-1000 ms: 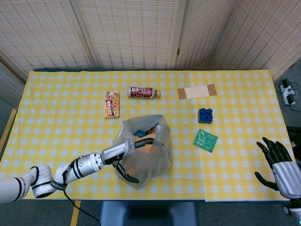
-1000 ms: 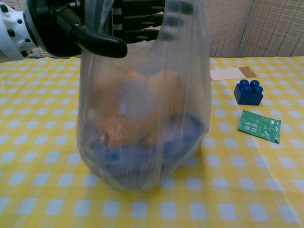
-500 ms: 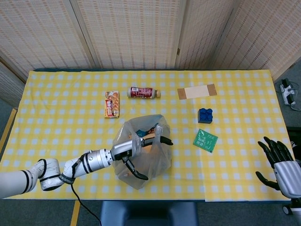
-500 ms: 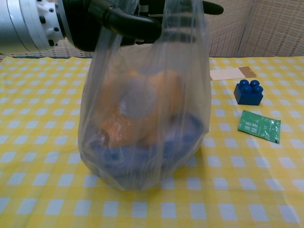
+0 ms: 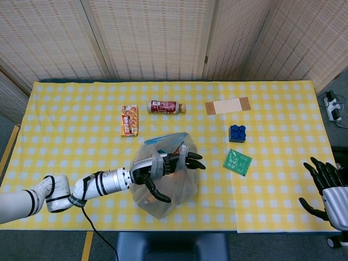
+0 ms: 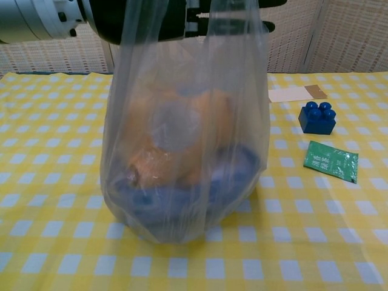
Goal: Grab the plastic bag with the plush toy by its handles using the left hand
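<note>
The bag (image 6: pixel 185 145), toy (image 6: pixel 176 142) inside, stands on the table (image 5: pixel 70 119) at lower centre. The left hand (image 5: pixel 163 169) is threaded through its handles (image 5: pixel 157 163), fingers spread, so closing and lifting seem left. The right hand (image 5: pixel 329 190), lower right, is spread and empty. No label reads clearly.

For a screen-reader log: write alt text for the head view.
The left hand reaches through the handles of a clear plastic bag holding an orange plush toy, fingers extended, near the front of a yellow checked table. Behind lie a snack packet, bottle, cardboard strip, blue block and green sachet; the right hand rests open at the far right.
</note>
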`<control>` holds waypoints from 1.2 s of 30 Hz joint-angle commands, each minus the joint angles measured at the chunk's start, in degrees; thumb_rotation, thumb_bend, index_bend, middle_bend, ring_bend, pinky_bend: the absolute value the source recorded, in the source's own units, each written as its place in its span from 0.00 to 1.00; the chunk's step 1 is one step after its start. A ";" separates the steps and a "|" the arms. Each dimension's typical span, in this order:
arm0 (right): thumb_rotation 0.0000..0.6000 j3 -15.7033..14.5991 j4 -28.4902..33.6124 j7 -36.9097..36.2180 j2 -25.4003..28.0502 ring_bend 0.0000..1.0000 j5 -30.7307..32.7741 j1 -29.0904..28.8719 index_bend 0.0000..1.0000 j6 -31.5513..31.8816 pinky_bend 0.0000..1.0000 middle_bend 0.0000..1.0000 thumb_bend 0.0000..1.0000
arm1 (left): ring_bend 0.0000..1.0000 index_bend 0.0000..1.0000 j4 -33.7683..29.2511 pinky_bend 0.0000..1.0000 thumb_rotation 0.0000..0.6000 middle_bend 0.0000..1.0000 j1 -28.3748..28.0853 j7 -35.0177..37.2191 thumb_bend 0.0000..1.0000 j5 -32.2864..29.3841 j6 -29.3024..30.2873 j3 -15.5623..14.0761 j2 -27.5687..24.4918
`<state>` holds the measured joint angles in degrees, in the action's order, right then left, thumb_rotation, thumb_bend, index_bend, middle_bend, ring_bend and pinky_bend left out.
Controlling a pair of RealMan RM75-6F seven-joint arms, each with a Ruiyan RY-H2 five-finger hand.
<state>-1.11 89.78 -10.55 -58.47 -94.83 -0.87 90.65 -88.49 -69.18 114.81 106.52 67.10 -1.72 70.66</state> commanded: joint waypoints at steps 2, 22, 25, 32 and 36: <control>1.00 -0.13 -0.19 -0.42 0.12 0.00 -0.56 0.40 0.00 0.83 0.00 0.00 0.30 | 0.07 0.13 -0.40 0.07 1.00 0.18 -1.83 1.57 0.09 1.09 0.76 -0.47 0.08; 1.00 -0.35 -0.16 -0.54 0.31 0.00 -1.10 0.46 0.00 0.73 0.00 0.00 0.30 | 0.69 0.65 -16.22 0.96 1.00 0.84 1.93 -17.19 0.41 -16.06 -4.90 3.11 -4.64; 1.00 -0.36 -0.08 -0.41 0.29 0.00 -1.22 0.28 0.00 0.45 0.00 0.00 0.30 | 0.77 0.72 -19.96 1.00 1.00 0.92 3.19 -22.62 0.52 -20.63 -6.71 4.26 -5.67; 1.00 -0.75 0.26 0.21 0.27 0.00 -2.07 -0.16 0.00 -0.24 0.00 0.00 0.30 | 0.84 0.79 -26.08 1.00 1.00 1.00 6.52 -33.46 0.72 -27.16 -8.05 6.72 -7.13; 1.00 -0.97 0.47 0.18 0.45 0.00 -2.47 -0.11 0.00 -0.09 0.00 0.00 0.30 | 0.84 0.79 -27.76 1.00 1.00 1.00 8.70 -35.98 0.75 -27.99 -7.79 7.86 -7.74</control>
<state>-2.05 90.22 -10.35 -58.04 -97.27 -0.99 90.53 -115.33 -61.48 79.66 79.24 59.47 5.37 63.43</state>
